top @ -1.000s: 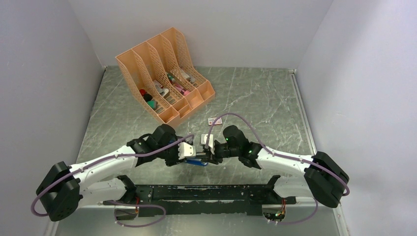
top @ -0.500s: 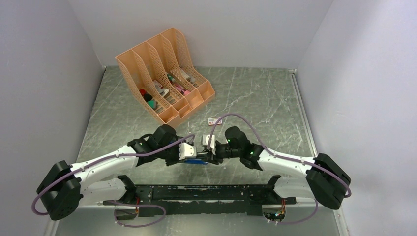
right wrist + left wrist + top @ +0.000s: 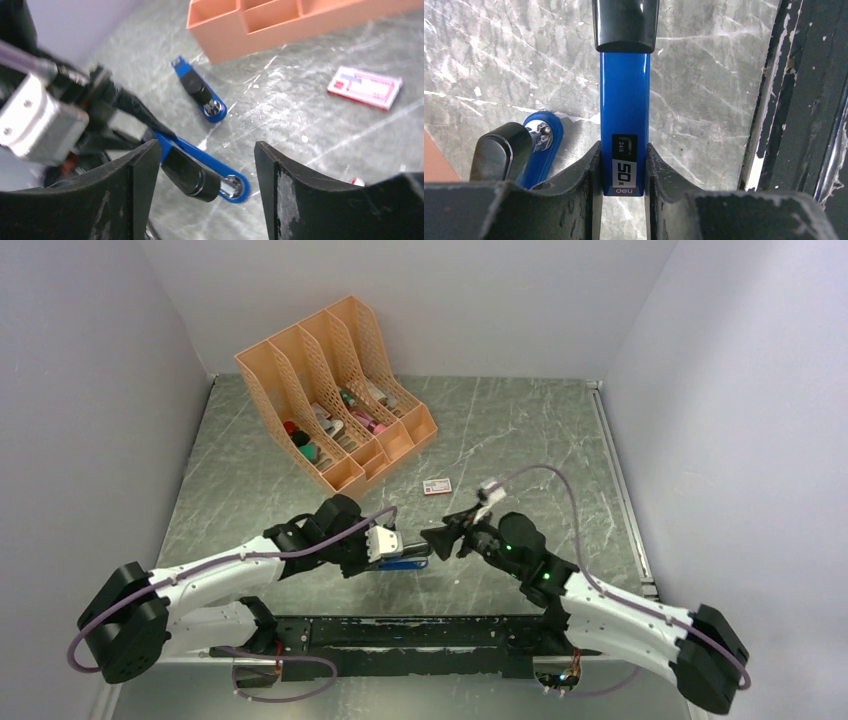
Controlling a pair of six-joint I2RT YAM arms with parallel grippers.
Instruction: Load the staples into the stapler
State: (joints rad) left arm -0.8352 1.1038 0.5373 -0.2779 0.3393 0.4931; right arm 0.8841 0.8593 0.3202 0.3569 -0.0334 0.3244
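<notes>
Left arm reaches low from its base toward near-centre of the table (image 3: 520, 440), wrist pointing right. Left gripper (image 3: 623, 155) clamped on the blue stapler (image 3: 624, 100) at its labelled end. Right arm angles in from the lower right. Right gripper (image 3: 206, 150) has jaws apart and empty, aimed at the stapler's free end, near but not touching. Second blue-black piece (image 3: 200, 95) lies on the table beside it. White-red box (image 3: 365, 87) sits near the orange file organizer (image 3: 335, 390).

- The left gripper (image 3: 624, 167) has its jaws pressed against both sides of the blue stapler (image 3: 625, 95), label facing the camera.
- A second blue-and-black part (image 3: 540, 145) lies just left on the marbled tabletop (image 3: 704, 100).
- A dark frame (image 3: 806, 100) runs down the right.
</notes>
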